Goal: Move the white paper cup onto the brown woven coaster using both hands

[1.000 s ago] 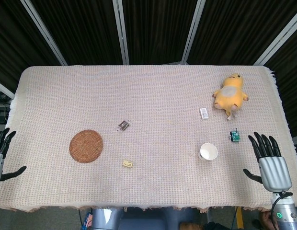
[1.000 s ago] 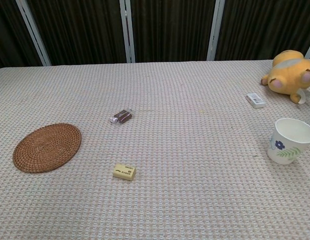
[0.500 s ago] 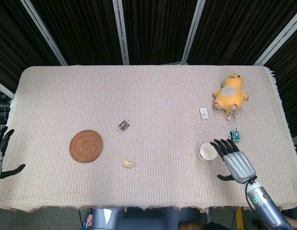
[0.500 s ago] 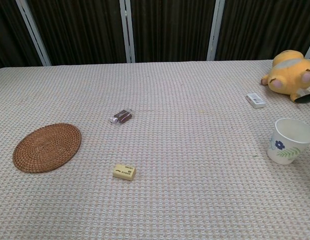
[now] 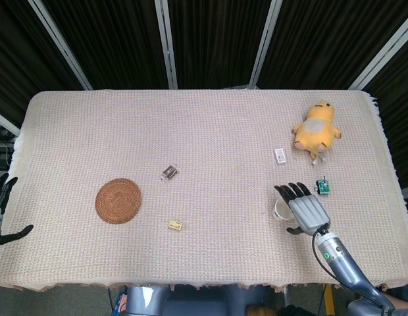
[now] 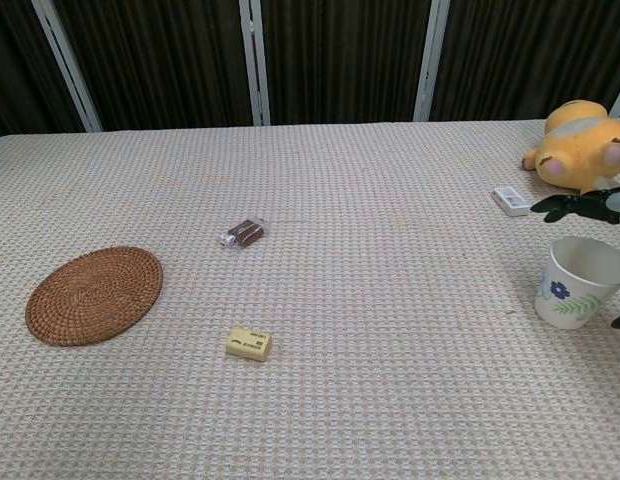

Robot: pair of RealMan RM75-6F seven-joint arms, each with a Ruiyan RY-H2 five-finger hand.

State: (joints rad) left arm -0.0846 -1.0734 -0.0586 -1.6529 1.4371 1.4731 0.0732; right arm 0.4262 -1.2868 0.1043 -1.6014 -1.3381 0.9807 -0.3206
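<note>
Cup (image 5: 282, 208) right of coaster (image 5: 118, 201), seemingly under right hand (image 5: 306, 210).

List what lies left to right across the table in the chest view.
Coaster → wrapped snack → yellow eraser → white box → cup. The right hand and plush overlap the cup's span, so they are left out.

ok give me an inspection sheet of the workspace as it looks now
surface: table under a beige woven cloth
job's things: white paper cup upright, right side; brown woven coaster bare, left side
clutter: yellow plush toy, white box, green item, dark wrapped item, yellow eraser
hands: right hand open over the cup; left hand open at the left edge
cables: black cable along the right arm
surroundings: dark curtains
</note>
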